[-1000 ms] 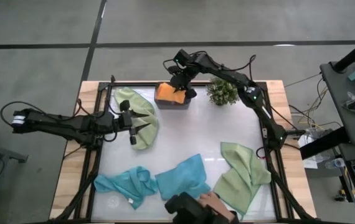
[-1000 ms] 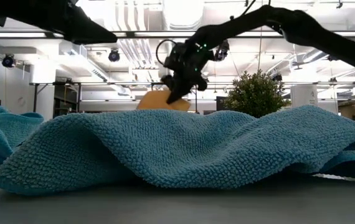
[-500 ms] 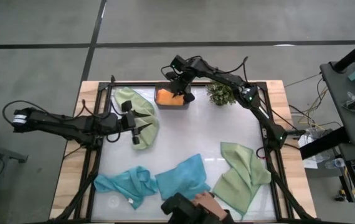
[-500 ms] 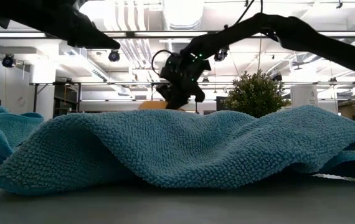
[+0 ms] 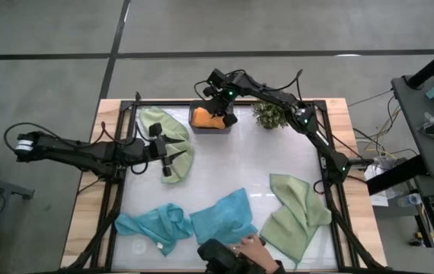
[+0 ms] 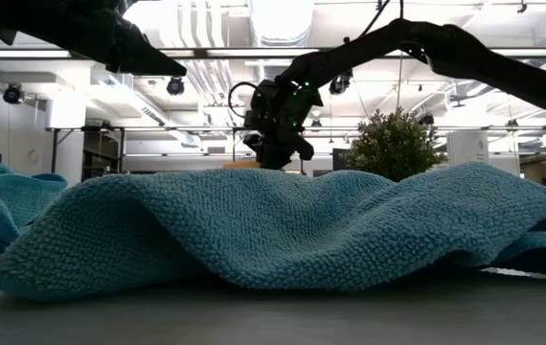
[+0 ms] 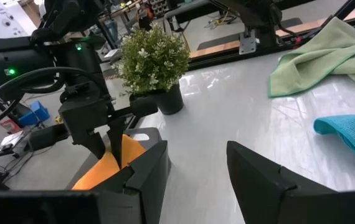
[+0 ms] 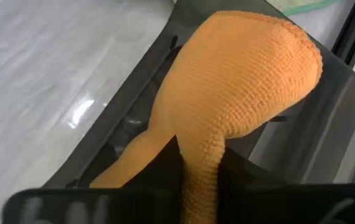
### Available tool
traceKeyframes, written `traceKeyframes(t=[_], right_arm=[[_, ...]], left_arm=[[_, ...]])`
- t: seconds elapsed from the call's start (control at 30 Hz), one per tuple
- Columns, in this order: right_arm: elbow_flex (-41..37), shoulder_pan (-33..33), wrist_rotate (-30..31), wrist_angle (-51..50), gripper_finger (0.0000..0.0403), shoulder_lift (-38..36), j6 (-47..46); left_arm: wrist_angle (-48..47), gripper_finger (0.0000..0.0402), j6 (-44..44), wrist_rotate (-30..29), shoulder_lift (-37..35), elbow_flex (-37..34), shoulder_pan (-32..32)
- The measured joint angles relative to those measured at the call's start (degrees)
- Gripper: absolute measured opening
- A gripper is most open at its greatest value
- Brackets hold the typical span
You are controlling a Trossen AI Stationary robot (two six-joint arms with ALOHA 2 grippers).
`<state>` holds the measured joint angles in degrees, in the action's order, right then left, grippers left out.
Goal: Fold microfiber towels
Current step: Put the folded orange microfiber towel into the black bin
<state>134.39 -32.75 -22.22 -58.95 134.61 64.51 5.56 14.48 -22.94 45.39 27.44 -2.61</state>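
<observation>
An orange towel [image 5: 204, 118] lies bunched in the dark grey tray [image 5: 211, 130] at the table's far edge. My right gripper [image 5: 221, 114] reaches down into the tray and is shut on the towel. The right wrist view shows the towel [image 8: 246, 81] bulging up from the tray [image 8: 327, 143]. At the table's left, my left gripper [image 5: 167, 161] hangs open over a sage green towel [image 5: 164, 133] that lies crumpled on the table. Nothing is between its fingers [image 7: 152, 168]. My right gripper pinches a narrow gathered fold of the orange towel [image 8: 199, 158] between its two fingers. The fingers slant down from above into the tray. The rest of the towel bulges beyond the fingers and rests in the tray.
A small potted plant [image 5: 272, 114] stands right of the tray. Two teal towels [image 5: 152, 224] [image 5: 224, 217] and a second sage green towel [image 5: 297, 217] lie crumpled along the near side. A person's hand [image 5: 249, 245] shows at the near edge. One teal towel [image 6: 283, 230] fills the low view.
My right gripper has gone down toward the tray with the orange towel. The towel hung above the tray rim a second ago. It now sits bunched inside the tray.
</observation>
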Motion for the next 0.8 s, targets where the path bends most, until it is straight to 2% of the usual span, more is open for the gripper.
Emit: traceKeyframes(t=[0.27, 0.5, 0.8], right_arm=[[0.09, 0.0, 1.77, 3.85, 0.0106, 0.0, -1.66], [0.11, 0.0, 5.54, 4.47, 0.0111, 0.0, -1.96], [0.17, -0.26, 6.26, 6.44, 0.0111, -0.31, -3.26]], left_arm=[[-0.02, 0.0151, 0.0, -0.04, 0.0, 0.0, 0.0], [-0.03, 0.0151, -0.02, -0.04, -0.02, 0.0, 0.0], [-0.04, 0.0151, -0.02, -0.07, -0.02, 0.0, 0.02]])
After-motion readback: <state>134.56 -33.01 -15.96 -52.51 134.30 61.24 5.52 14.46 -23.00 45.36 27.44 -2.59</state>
